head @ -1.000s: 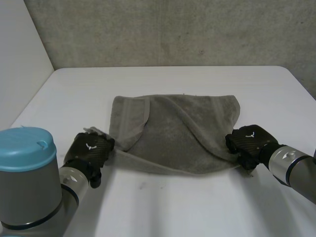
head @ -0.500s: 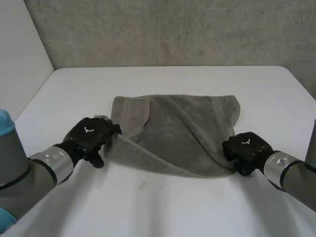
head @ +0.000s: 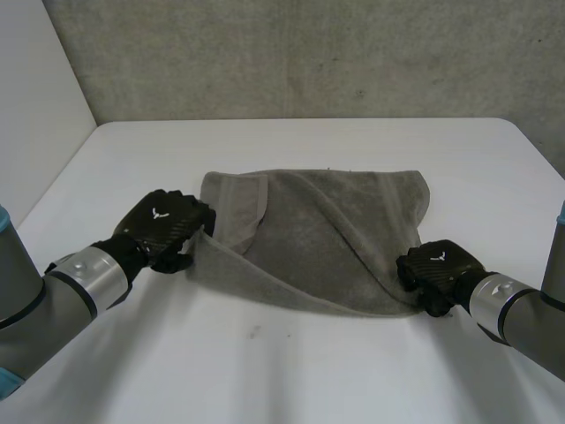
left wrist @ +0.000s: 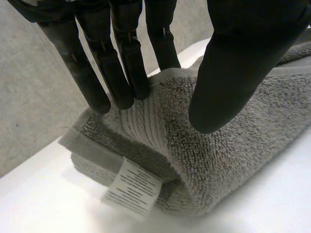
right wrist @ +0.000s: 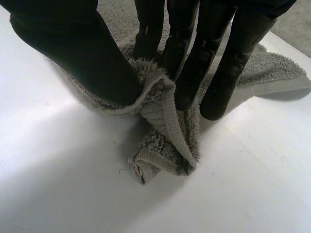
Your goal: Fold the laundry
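The print on the towel's [left wrist: 228, 160] white label [left wrist: 132, 187] is too blurred to read. In the head view the left hand [head: 163, 230] covers the towel corner nearest the desk's [head: 291, 371] left edge. The right hand [head: 437, 269] covers the corner nearest its right edge.

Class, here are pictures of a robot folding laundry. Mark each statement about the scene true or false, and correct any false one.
1. A grey towel lies on a white table. True.
2. The right hand hovers clear of the towel. False: it pinches the towel's edge between thumb and fingers at the near right corner.
3. A white label shows on the towel close to the left hand. True.
4. The towel is folded into a small, neat square. False: it lies loosely spread and rumpled.
5. The left hand holds the towel at its left end. True.
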Controlling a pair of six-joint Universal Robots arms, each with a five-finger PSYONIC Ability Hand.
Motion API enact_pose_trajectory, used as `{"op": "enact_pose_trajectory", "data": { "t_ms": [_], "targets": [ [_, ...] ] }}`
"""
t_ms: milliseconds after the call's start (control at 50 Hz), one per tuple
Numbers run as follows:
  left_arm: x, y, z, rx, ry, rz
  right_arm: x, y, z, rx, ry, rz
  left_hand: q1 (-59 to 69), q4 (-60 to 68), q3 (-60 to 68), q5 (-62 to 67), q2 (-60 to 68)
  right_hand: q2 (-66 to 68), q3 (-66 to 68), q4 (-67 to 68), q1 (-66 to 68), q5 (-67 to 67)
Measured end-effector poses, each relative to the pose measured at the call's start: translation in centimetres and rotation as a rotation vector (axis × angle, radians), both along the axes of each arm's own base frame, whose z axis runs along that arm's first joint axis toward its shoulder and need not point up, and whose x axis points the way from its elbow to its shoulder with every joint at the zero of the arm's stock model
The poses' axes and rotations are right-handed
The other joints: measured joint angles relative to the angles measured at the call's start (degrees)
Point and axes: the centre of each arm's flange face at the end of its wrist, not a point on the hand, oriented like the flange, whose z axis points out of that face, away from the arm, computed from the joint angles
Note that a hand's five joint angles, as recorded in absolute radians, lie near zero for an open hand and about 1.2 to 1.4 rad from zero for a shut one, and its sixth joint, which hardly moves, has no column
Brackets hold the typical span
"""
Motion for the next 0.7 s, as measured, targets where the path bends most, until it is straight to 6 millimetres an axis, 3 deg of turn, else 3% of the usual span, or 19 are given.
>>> {"op": "enact_pose_trajectory", "data": {
  "t_ms": [60, 120, 220, 560, 700],
  "targets": [
    [-0.1, -0.07, 0.18, -0.013, 0.005, -0.001, 0.0, -0.01, -0.06, 0.001, 0.001, 0.0, -9.32, -7.98, -8.94, -7.65, -8.99, 0.0, 0.0, 0.0, 0.0, 0.0],
    [-0.13, -0.01, 0.26, -0.017, 0.006, -0.002, 0.0, -0.03, -0.1, 0.002, 0.001, 0.001, -25.49, -24.35, -24.13, -24.52, -24.31, 0.0, 0.0, 0.0, 0.0, 0.0],
    [-0.29, 0.33, 0.69, -0.03, 0.008, -0.011, 0.0, -0.04, -0.27, 0.008, 0.003, 0.0, -32.74, -33.0, -32.91, -32.88, -32.93, 0.0, 0.0, 0.0, 0.0, 0.0],
    [-0.31, 0.27, 1.03, -0.053, 0.001, -0.019, -0.01, -0.05, -0.47, 0.015, 0.004, -0.001, -34.35, -34.66, -34.37, -34.53, -34.78, 0.0, 0.0, 0.0, 0.0, 0.0],
    [0.07, 0.7, 0.3, -0.007, -0.017, -0.009, 0.0, -0.04, -0.53, 0.017, 0.004, 0.0, -34.12, -33.29, -33.25, -33.21, -33.29, 0.0, 0.0, 0.0, 0.0, 0.01]
  ]
}}
